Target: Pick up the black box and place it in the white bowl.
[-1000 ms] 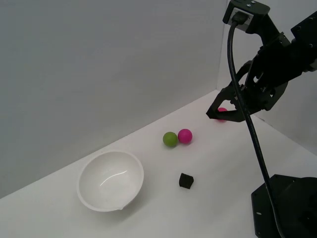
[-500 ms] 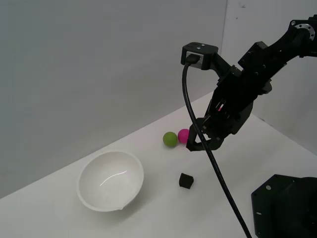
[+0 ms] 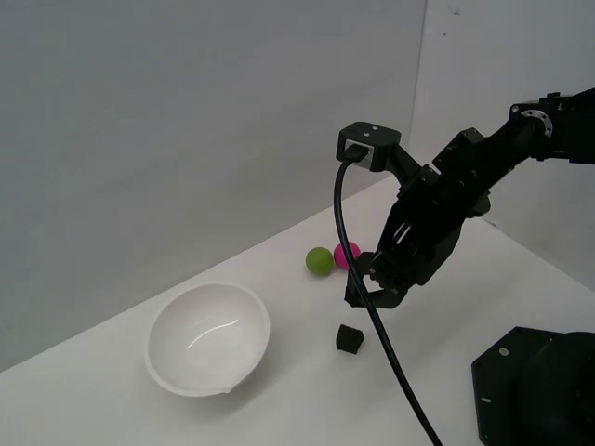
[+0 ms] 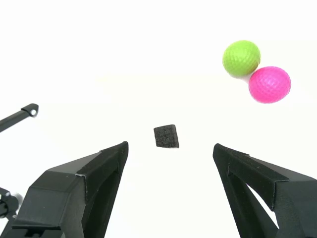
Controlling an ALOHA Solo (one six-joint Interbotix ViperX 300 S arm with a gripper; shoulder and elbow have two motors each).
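Observation:
The black box (image 3: 349, 338) is a tiny matte black cube lying on the white table. It also shows in the wrist view (image 4: 166, 136), between and just beyond my fingertips. My gripper (image 3: 364, 288) hovers open and empty a little above the cube, on the side of the balls. In the wrist view the gripper (image 4: 171, 147) has its jaws wide apart, one on each side of the cube. The white bowl (image 3: 208, 337) stands upright and empty toward the exterior view's left of the cube.
A green ball (image 3: 319, 260) and a pink ball (image 3: 344, 254) touch each other behind the cube, also seen in the wrist view as green ball (image 4: 241, 57) and pink ball (image 4: 269, 84). A black robot base (image 3: 535, 390) sits at the exterior view's lower right. A grey wall runs behind the table.
My arm has swung from the exterior view's far right toward the left and down, ending just above the black cube. The jaws stayed open. The cube, bowl and balls have not moved.

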